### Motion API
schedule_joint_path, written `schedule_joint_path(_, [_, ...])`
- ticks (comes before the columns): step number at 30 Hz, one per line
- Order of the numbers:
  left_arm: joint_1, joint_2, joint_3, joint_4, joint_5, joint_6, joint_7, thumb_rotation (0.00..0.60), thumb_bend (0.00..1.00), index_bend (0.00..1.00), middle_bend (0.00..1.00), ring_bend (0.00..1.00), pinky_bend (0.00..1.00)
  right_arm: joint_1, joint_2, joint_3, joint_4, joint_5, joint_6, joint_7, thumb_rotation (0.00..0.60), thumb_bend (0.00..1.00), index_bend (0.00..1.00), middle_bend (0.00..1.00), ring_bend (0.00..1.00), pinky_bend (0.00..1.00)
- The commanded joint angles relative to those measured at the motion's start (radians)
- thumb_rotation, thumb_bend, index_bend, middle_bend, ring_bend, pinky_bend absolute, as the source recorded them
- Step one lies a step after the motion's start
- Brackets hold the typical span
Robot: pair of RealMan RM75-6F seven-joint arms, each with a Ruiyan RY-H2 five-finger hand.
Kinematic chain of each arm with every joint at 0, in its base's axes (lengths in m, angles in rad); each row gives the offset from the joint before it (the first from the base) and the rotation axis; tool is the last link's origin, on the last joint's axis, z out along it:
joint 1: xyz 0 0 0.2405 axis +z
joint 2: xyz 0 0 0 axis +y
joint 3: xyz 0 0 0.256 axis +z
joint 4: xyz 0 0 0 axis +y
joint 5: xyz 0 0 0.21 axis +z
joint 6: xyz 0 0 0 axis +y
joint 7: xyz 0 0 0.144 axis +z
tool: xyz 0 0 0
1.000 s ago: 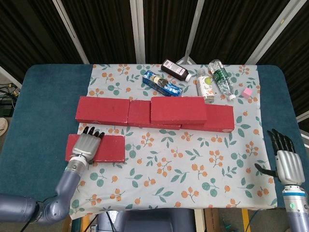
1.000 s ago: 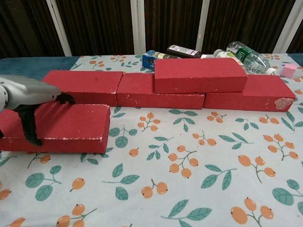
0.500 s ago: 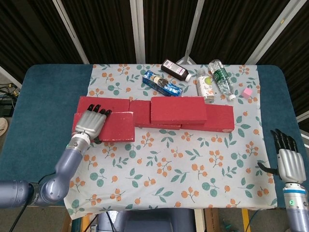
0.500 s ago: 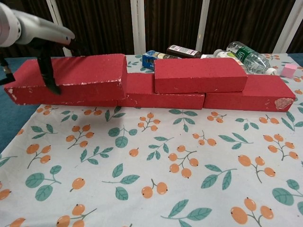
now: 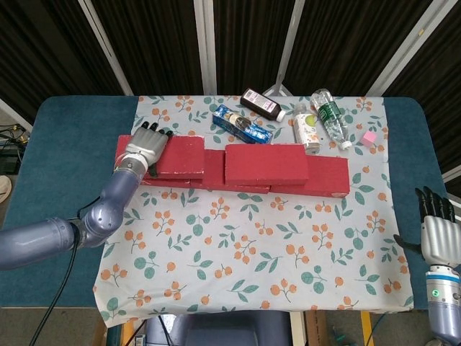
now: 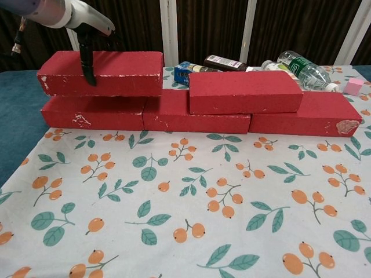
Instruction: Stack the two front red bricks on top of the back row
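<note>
Chest view: left robot hand grips red brick in the air above back row at 9 o'clock; it could tip if released overhanging. Right robot hand idles, fingers spread.

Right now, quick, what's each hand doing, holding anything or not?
Left hand: grips the red brick in the air above the back row.
Right hand: open, fingers apart, holding nothing.
</note>
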Motion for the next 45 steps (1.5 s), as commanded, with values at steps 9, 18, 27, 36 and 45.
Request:
schedule_joint_path(9, [-0.105, -0.090, 0.123, 0.205, -0.007, -0.177, -0.079, 0.600, 0.00, 0.36, 0.42, 0.03, 0.04, -0.033, -0.014, -0.004, 0.019, -0.114, 0.131, -0.003, 0.600, 0.20, 0.04, 0.01, 0.04, 0.00])
schedule_joint_path(18, [-0.171, -0.100, 0.217, 0.207, -0.018, -0.189, -0.175, 0.600, 0.00, 0.36, 0.42, 0.03, 0.04, -0.040, -0.007, 0.006, 0.004, -0.102, 0.118, -0.004, 0.600, 0.20, 0.04, 0.01, 0.04, 0.00])
schedule_joint_path(27, [-0.226, -0.126, 0.296, 0.212, -0.029, -0.190, -0.239, 0.600, 0.00, 0.35, 0.42, 0.03, 0.04, -0.041, -0.005, 0.012, 0.005, -0.097, 0.102, 0.001, 0.600, 0.20, 0.04, 0.01, 0.04, 0.00])
schedule_joint_path(36, [-0.260, -0.164, 0.335, 0.251, -0.025, -0.190, -0.301, 0.600, 0.00, 0.35, 0.42, 0.03, 0.04, -0.044, -0.004, 0.018, 0.007, -0.097, 0.098, 0.007, 0.600, 0.20, 0.04, 0.01, 0.04, 0.00])
schedule_joint_path(45, [-0.294, -0.210, 0.371, 0.291, -0.024, -0.205, -0.347, 0.600, 0.00, 0.34, 0.42, 0.03, 0.04, -0.047, -0.002, 0.025, 0.008, -0.092, 0.093, 0.012, 0.600, 0.20, 0.04, 0.01, 0.04, 0.00])
